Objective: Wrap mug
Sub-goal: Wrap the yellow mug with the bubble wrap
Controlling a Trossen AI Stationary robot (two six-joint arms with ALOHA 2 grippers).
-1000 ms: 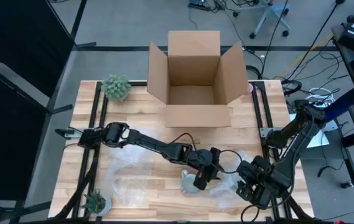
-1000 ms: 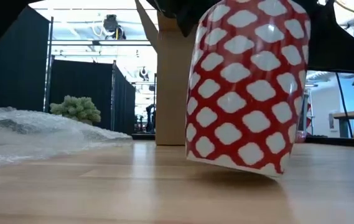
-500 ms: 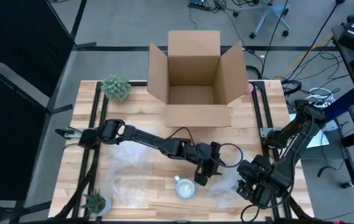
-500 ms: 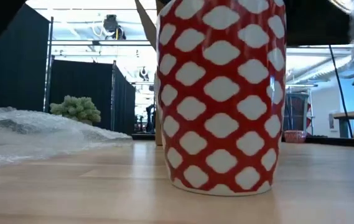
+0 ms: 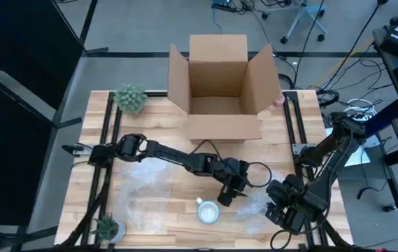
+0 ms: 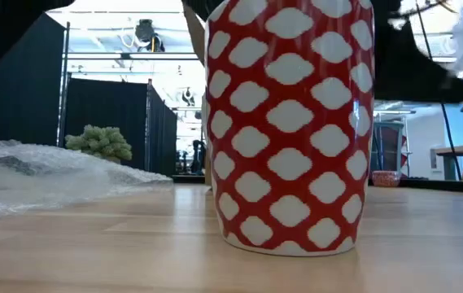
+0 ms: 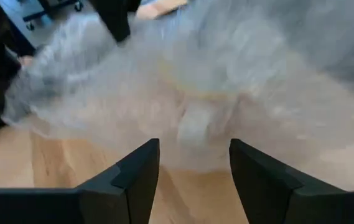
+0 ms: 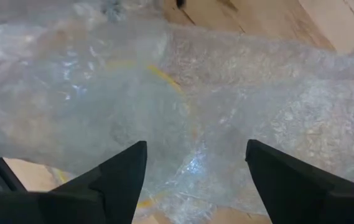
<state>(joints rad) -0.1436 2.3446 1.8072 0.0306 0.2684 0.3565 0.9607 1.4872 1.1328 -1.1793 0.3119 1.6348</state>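
Mug standing upright near the front of the bench, wrap not on it yet

Nearest the front edge, the red-and-white mug [image 6: 290, 122] stands upright on the bench [image 5: 178, 164], bare, with one bubble wrap sheet [image 5: 253, 205] just to its right and another sheet [image 5: 146, 203] on its left. The left gripper [image 5: 225, 194] hovers just beside the mug, fingers [image 7: 133, 177] spread and empty. The right gripper [image 5: 277, 210] sits over the right-hand sheet, fingers [image 8: 111, 180] apart, nothing pinched. I'd grab that sheet by an edge, drag it under or against the mug, and keep the mug from tipping. Further back: cardboard box [image 5: 219, 87], open.
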